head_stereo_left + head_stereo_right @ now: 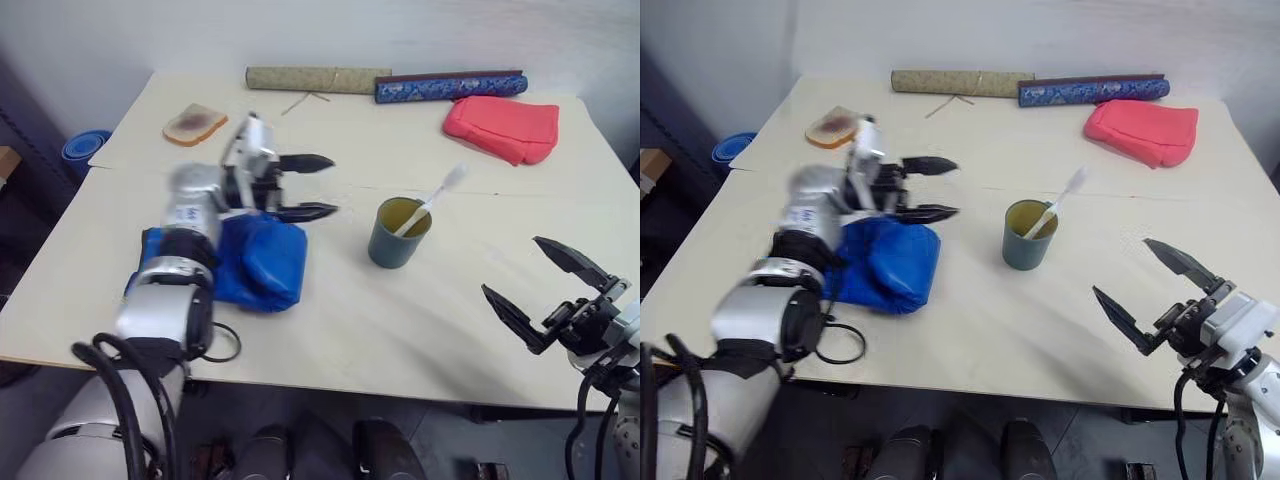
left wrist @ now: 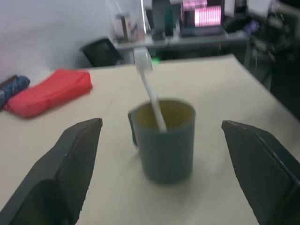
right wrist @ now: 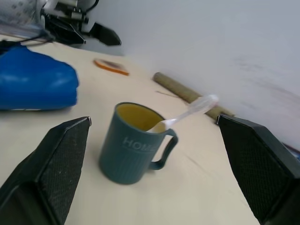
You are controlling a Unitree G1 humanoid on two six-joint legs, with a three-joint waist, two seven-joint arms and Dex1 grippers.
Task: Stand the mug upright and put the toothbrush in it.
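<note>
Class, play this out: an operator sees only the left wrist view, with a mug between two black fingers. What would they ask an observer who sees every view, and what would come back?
Operator: Does the mug carry any lettering?
Observer: Yes, the mug has pale lettering on its side, near the handle.
Operator: What lies under my left arm?
Observer: A blue boxing glove lies on the table beneath it; the left claw hangs open, apart from the mug.
Operator: Where is the other claw?
Observer: The right claw is open, near the table's front edge, aimed toward the mug.
Operator: Where does the toothbrush head point?
Observer: The toothbrush leans toward the red pouch.
</note>
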